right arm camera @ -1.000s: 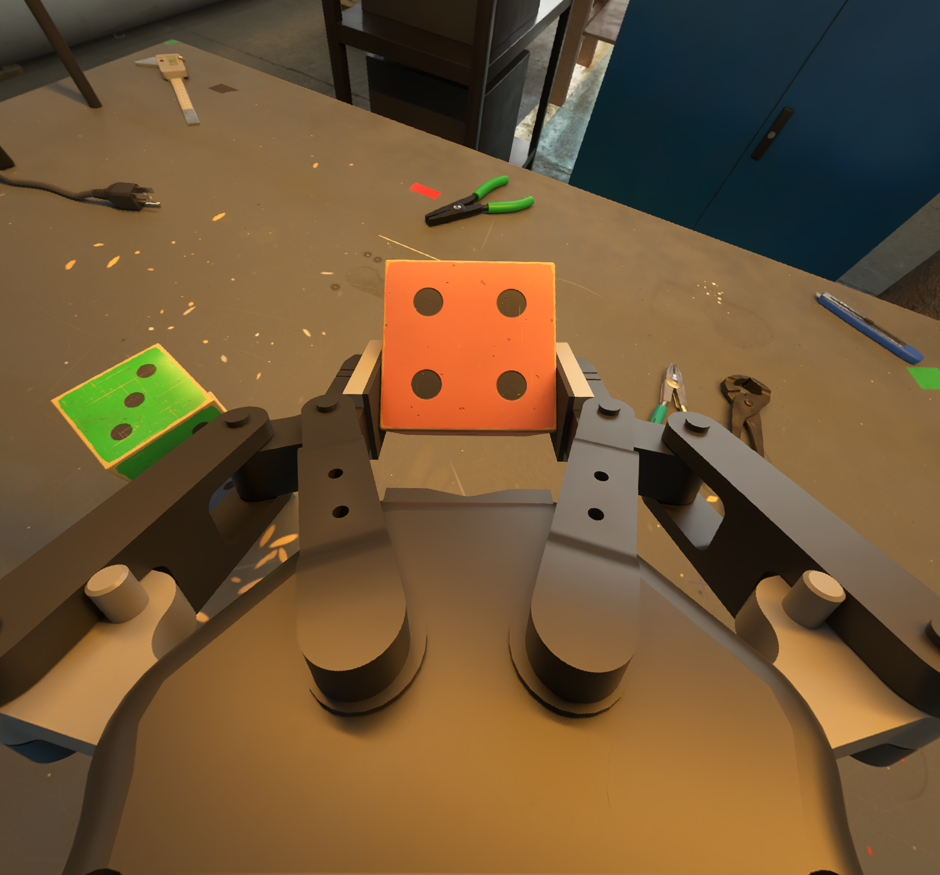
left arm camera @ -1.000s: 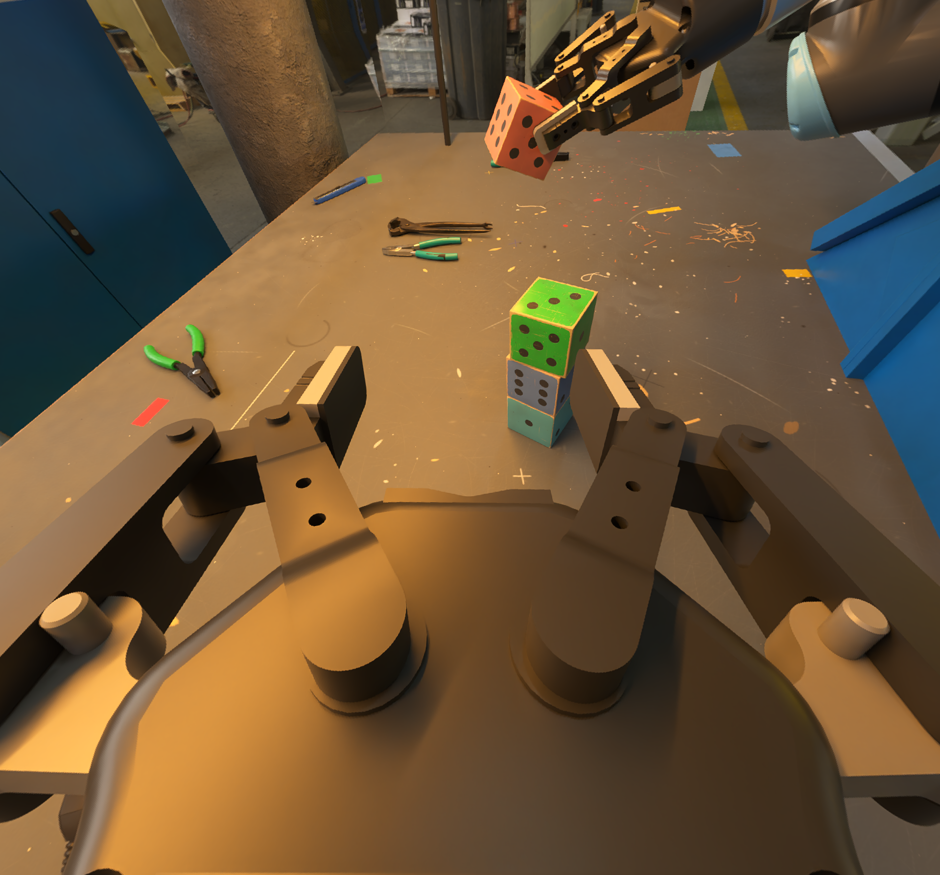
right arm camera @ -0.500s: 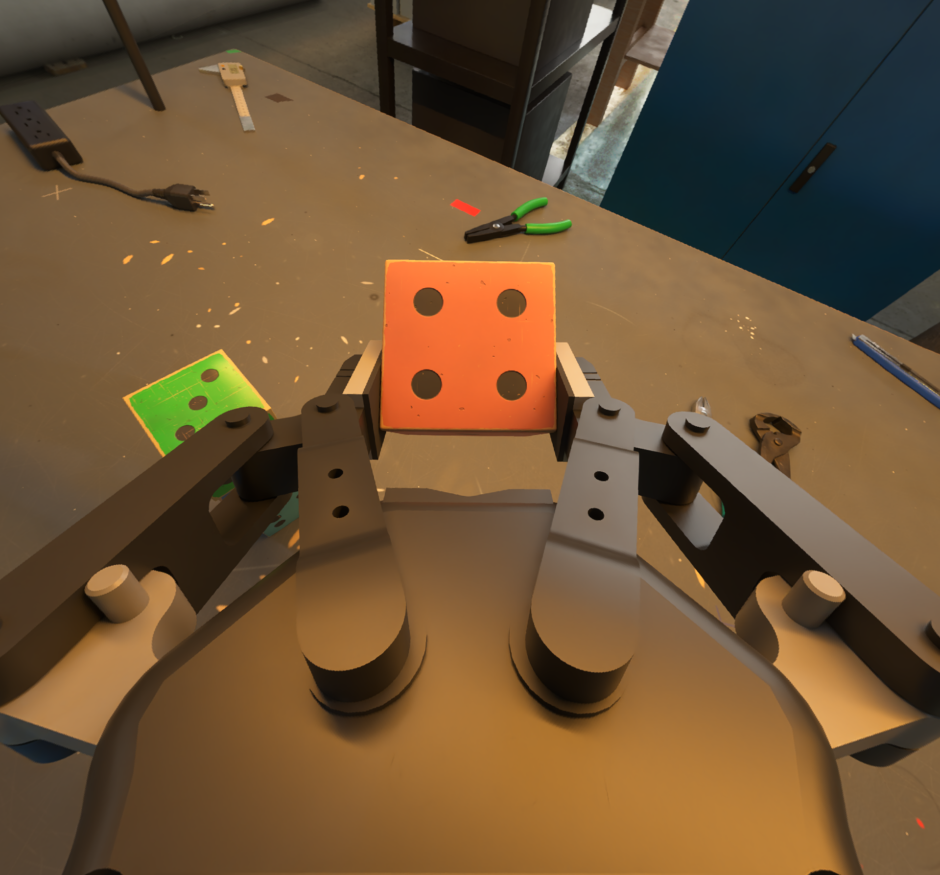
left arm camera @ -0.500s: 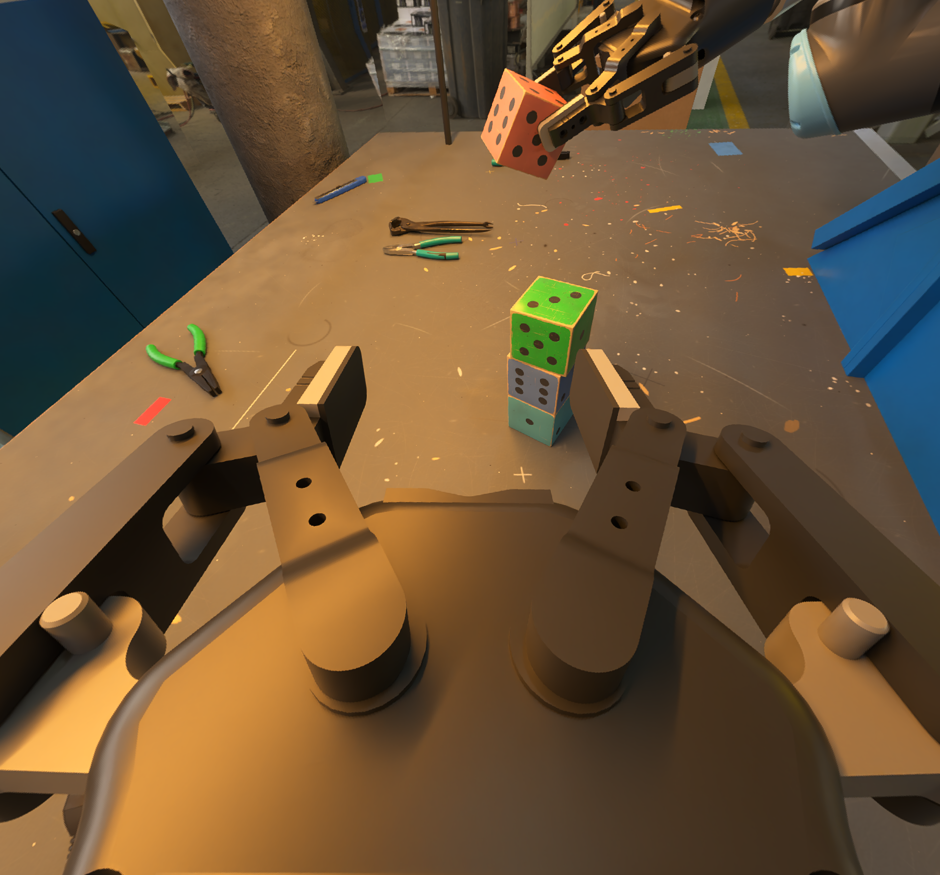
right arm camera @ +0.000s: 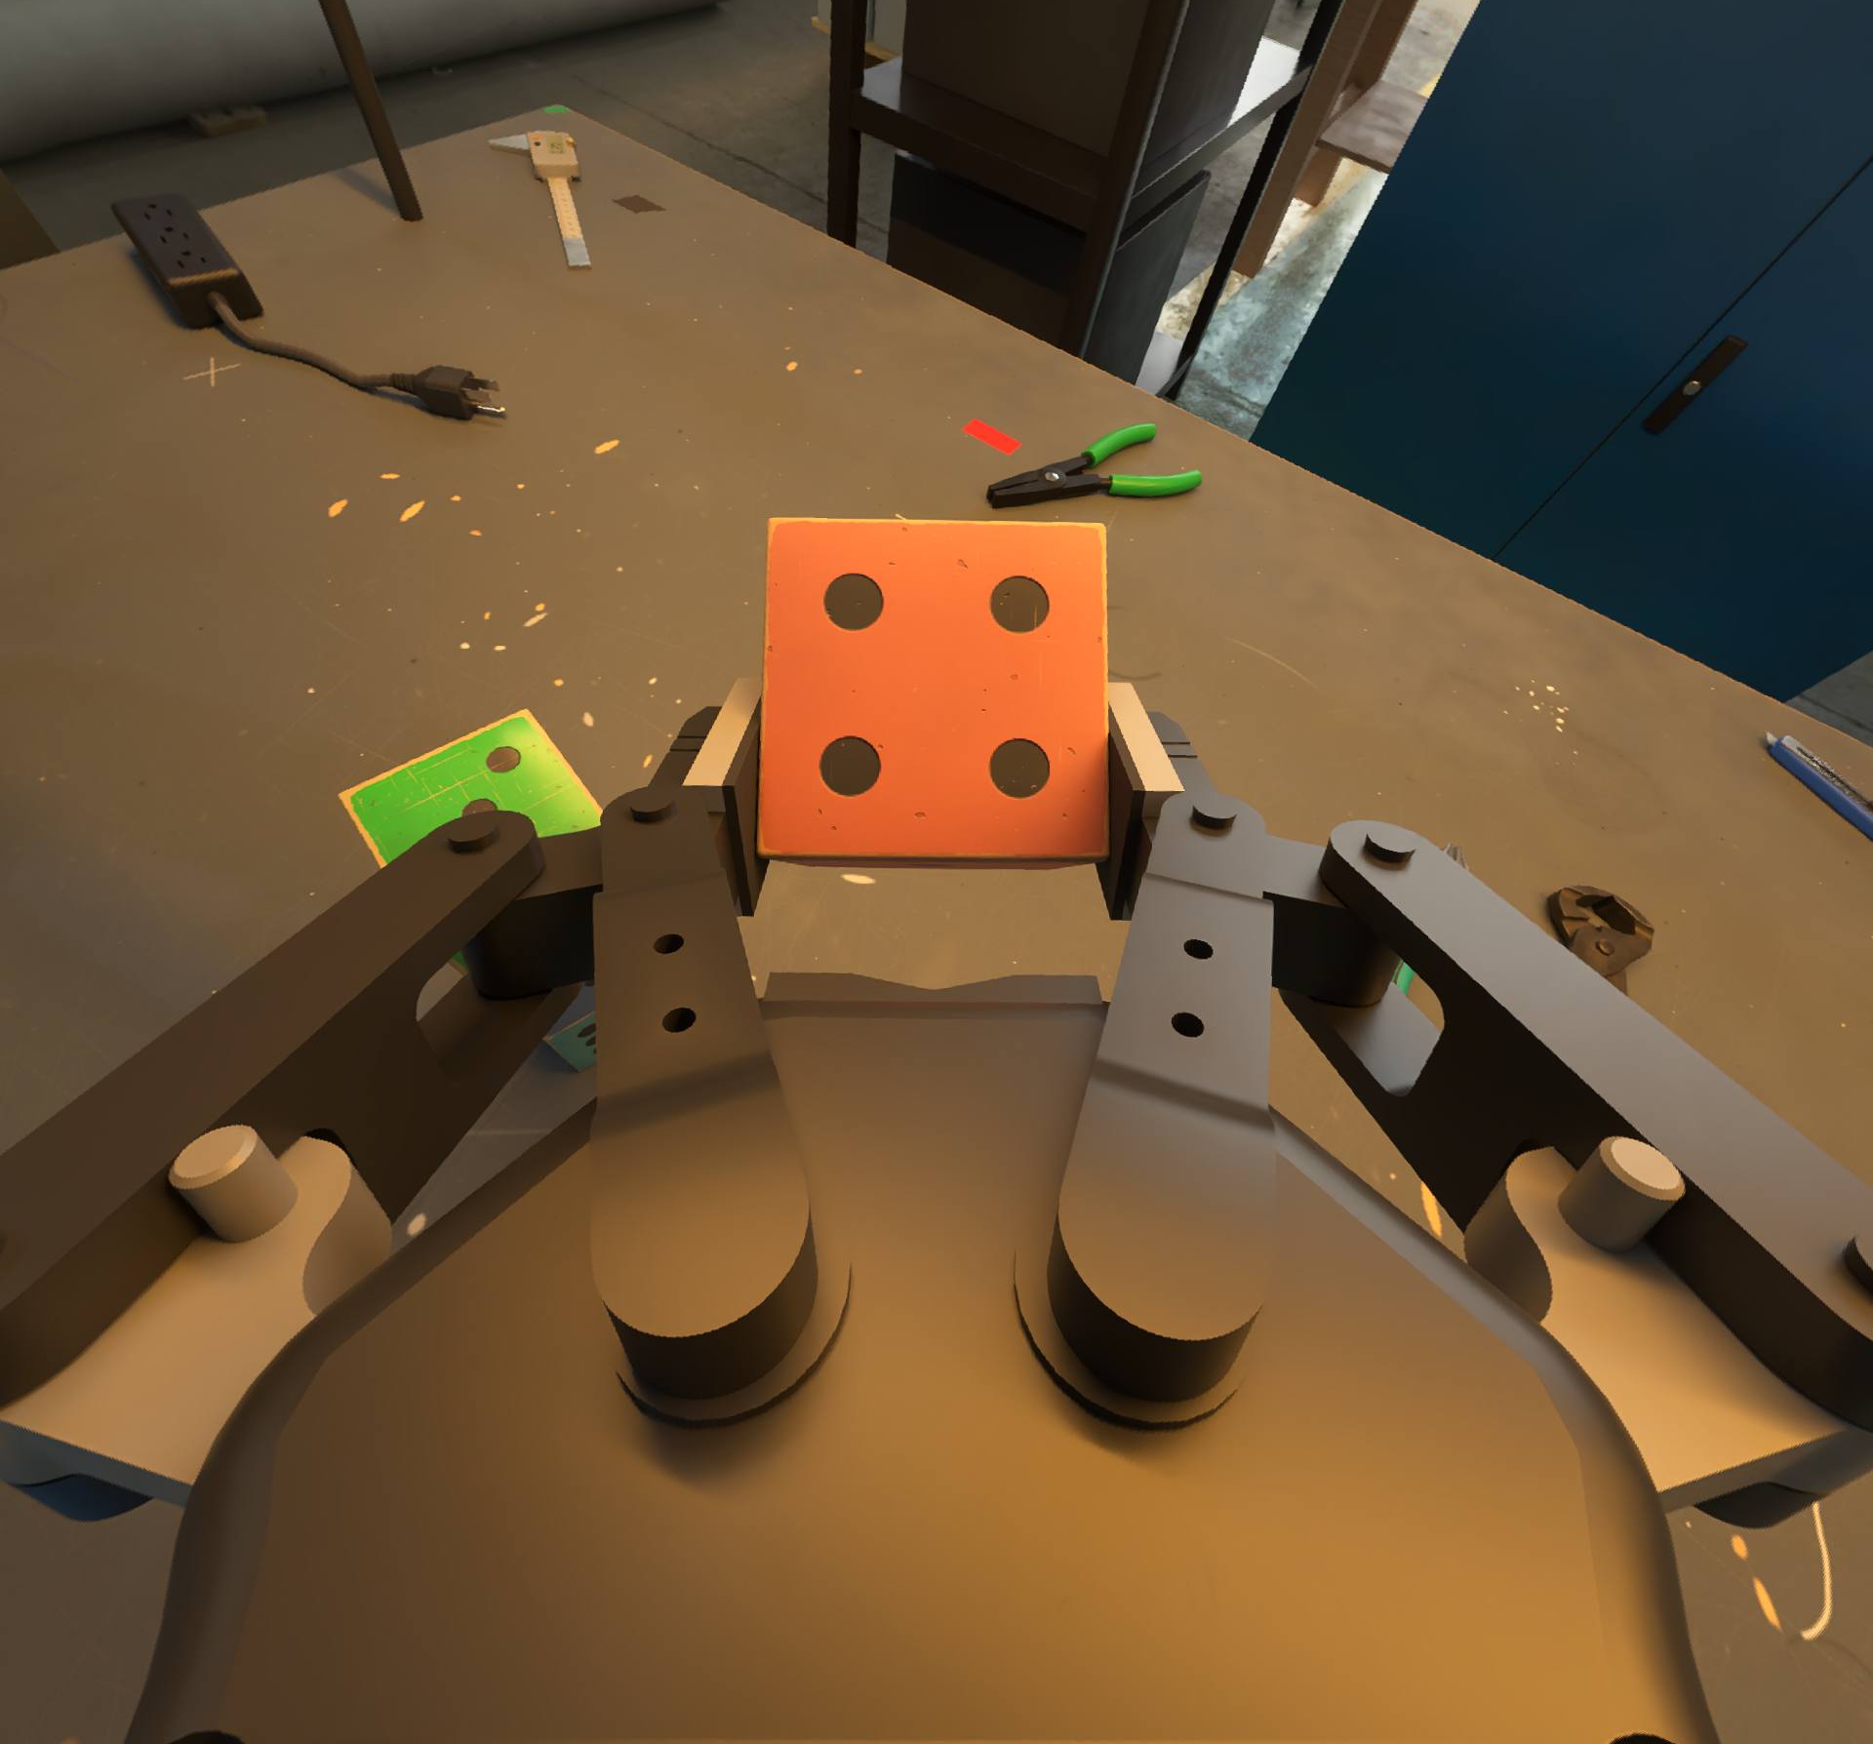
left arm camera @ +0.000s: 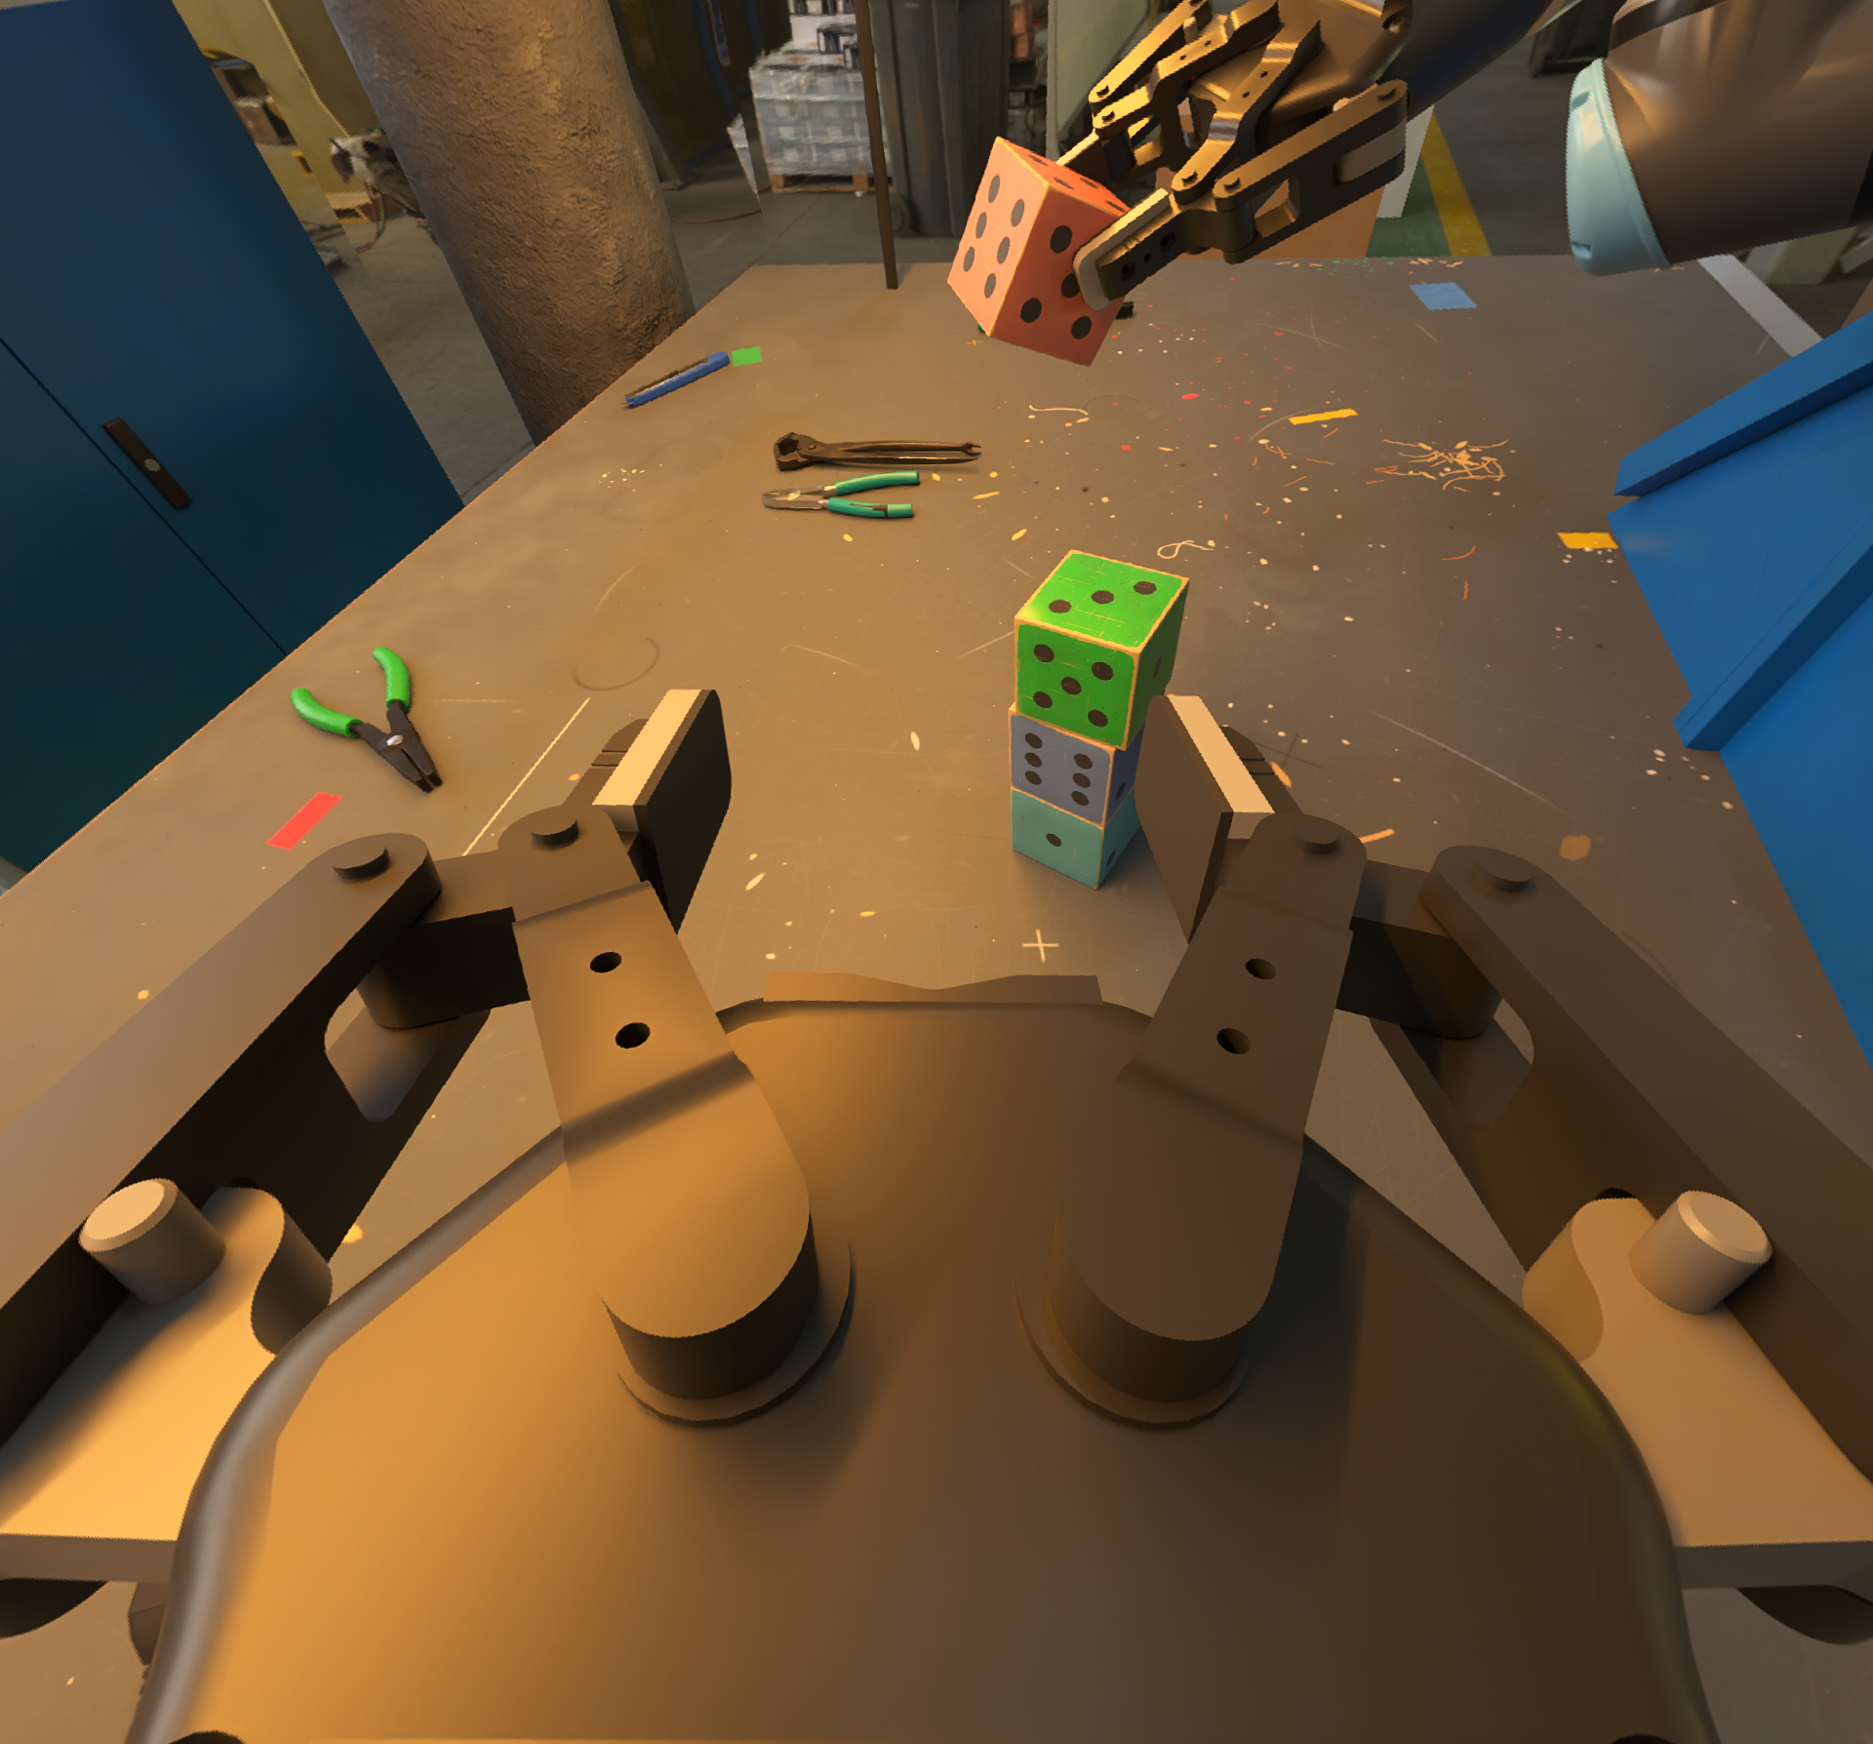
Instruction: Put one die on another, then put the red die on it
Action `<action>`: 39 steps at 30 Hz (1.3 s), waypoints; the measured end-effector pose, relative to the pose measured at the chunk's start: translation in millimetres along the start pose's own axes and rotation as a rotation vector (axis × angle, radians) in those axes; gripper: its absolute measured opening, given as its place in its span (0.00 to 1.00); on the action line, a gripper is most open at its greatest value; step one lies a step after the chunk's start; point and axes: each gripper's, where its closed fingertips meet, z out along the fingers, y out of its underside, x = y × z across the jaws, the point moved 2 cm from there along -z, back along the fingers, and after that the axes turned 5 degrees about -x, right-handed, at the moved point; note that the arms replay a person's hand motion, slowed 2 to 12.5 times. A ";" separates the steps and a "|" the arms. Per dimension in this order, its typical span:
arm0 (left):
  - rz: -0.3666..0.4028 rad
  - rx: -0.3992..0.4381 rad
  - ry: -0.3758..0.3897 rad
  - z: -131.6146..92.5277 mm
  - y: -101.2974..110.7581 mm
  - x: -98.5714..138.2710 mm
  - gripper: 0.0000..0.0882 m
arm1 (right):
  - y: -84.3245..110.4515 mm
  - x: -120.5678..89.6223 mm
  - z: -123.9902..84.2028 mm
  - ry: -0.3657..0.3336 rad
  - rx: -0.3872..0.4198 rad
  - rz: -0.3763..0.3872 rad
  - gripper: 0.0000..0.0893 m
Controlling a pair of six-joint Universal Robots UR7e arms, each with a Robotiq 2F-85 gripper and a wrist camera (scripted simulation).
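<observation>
A stack of three dice stands on the table: a green die (left arm camera: 1095,647) on top, a grey-blue die (left arm camera: 1064,768) in the middle, a teal die (left arm camera: 1059,839) at the bottom. My right gripper (right arm camera: 932,763) is shut on the red die (right arm camera: 932,687) and holds it in the air. In the left wrist view the red die (left arm camera: 1029,251) hangs high, beyond and above the stack, to its left. The green die's top (right arm camera: 476,778) shows below and left of the red die. My left gripper (left arm camera: 938,763) is open and empty, just in front of the stack.
On the table (left arm camera: 1318,641) lie green-handled pliers (left arm camera: 370,717), dark pincers (left arm camera: 872,452) with smaller green pliers (left arm camera: 841,498), and a blue pen (left arm camera: 674,378). A blue bin (left arm camera: 1764,540) is at the right. A power strip (right arm camera: 182,256) with cord and a caliper (right arm camera: 557,185) lie farther off.
My right gripper has carried the red die higher and toward the stack; the green die has come closer under it in the right wrist view. The left gripper has not moved.
</observation>
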 end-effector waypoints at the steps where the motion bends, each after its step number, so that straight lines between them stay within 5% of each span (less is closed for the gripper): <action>1: 0.000 0.000 0.000 0.0 0.0 0.0 0.80 | -0.5 -0.9 0.3 -0.003 0.000 -0.002 0.57; 39: 0.019 -0.028 0.002 2.4 3.1 3.0 0.79 | -15.6 -50.2 20.9 -0.242 0.007 -0.095 0.57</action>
